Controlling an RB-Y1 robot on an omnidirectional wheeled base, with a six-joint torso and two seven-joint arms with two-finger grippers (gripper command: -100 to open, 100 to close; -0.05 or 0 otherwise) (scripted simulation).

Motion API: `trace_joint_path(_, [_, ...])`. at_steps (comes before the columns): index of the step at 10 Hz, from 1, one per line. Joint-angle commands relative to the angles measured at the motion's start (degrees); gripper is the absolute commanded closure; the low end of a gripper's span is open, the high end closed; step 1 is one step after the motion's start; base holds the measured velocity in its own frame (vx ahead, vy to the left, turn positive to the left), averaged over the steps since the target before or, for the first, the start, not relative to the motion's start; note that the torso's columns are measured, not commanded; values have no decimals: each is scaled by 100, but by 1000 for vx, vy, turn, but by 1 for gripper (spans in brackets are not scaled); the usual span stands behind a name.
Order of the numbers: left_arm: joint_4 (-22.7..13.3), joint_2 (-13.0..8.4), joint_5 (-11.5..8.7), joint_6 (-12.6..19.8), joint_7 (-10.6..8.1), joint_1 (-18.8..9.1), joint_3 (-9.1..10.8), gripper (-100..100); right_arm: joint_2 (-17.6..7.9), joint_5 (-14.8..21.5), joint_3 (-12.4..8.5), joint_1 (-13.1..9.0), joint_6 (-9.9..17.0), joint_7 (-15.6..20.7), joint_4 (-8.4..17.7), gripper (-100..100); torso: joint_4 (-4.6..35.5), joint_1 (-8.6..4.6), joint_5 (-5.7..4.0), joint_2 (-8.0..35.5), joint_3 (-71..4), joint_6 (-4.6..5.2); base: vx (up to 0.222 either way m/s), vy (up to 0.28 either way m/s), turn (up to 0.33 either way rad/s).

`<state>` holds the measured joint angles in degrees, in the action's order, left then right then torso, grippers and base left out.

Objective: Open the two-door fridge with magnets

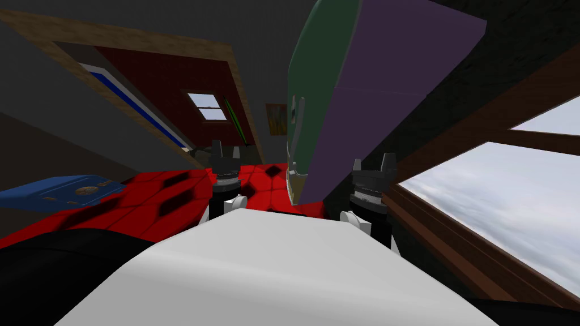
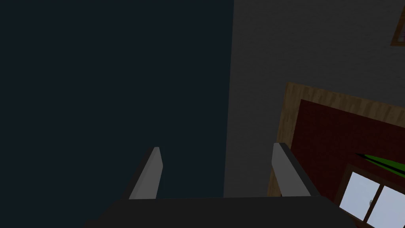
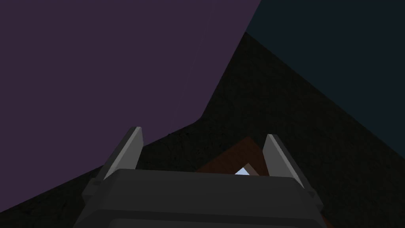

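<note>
The left end effector (image 1: 225, 148) and right end effector (image 1: 374, 163) were both spread and empty. The fridge (image 1: 362, 85) stood just ahead, between them. We judged its doors rigid and heavy; we would take hold at the grey handle (image 1: 298, 116) on the green front.

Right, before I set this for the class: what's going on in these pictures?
The robot stands close to a tall fridge with a green front and a purple side. It looks shut, and neither arm touches it. Both arms are held up in front of the chest. The left end effector and the right end effector are open and hold nothing. The right one faces the fridge's purple side. The opening has not yet begun.
</note>
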<state>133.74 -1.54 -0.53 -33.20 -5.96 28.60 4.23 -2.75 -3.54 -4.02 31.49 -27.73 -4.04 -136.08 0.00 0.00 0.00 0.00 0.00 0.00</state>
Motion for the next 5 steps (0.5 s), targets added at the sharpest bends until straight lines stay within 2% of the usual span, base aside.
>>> trace_joint_path(1, [0, 0, 0, 0, 0, 0, 0, 0, 0, 0, 0, 0, 0, 0, 0, 0, 235, 0, 0, 232, -467, 0, 0, 0, 0])
trace_joint_path(5, [1, 0, 0, 0, 0, 0, 0, 0, 0, 0, 0, 0, 0, 0, -1, 0, 1846, 0, 0, 1845, -3692, 0, 0, 0, 0])
